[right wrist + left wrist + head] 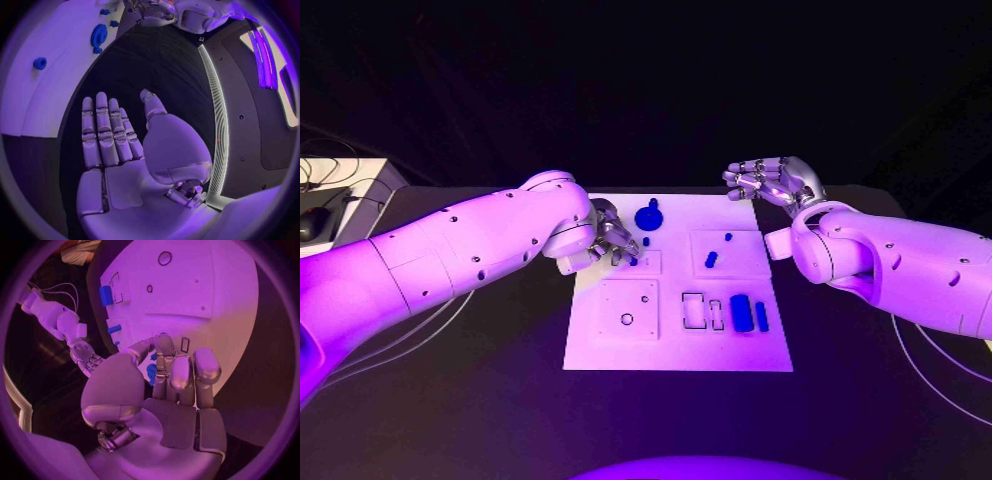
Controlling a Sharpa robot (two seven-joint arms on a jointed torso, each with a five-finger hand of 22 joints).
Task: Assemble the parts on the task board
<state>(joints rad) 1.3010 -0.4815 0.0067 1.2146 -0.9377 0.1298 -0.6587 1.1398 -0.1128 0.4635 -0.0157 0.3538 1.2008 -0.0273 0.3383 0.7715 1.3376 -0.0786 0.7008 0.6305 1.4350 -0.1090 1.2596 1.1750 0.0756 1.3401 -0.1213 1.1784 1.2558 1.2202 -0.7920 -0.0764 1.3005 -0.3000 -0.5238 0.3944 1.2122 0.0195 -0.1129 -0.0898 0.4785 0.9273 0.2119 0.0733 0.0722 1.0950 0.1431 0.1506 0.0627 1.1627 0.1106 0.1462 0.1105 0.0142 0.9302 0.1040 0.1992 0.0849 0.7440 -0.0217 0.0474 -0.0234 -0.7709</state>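
Two robot hands work over a white rectangular task board (678,350) lying in the middle of the black tabletop (473,400).

The left robot hand (610,238), silver and many-fingered, hangs over the board's upper left quarter with its fingers pointed down at a small recess. In the left wrist view its fingers (180,372) are drawn close together with the thumb alongside, and a small blue part (151,373) shows between thumb and fingers; whether it is pinched or only lies behind them cannot be told.

The right robot hand (773,182) is held off the board's upper right corner, above the tabletop. The right wrist view shows it released: palm flat, fingers (103,132) straight and side by side, thumb apart, nothing in it.

On the board, the head view shows a round blue knobbed part (649,214) near the top edge, a short blue peg (711,259) on the right upper panel, and two upright blue bars (750,314) beside outlined slots at lower right.

The left wrist view adds the opposite arm and a blue block (106,295) beside the outlined slots. The right wrist view shows the round part (98,37) from the side and a small blue disc (40,63).
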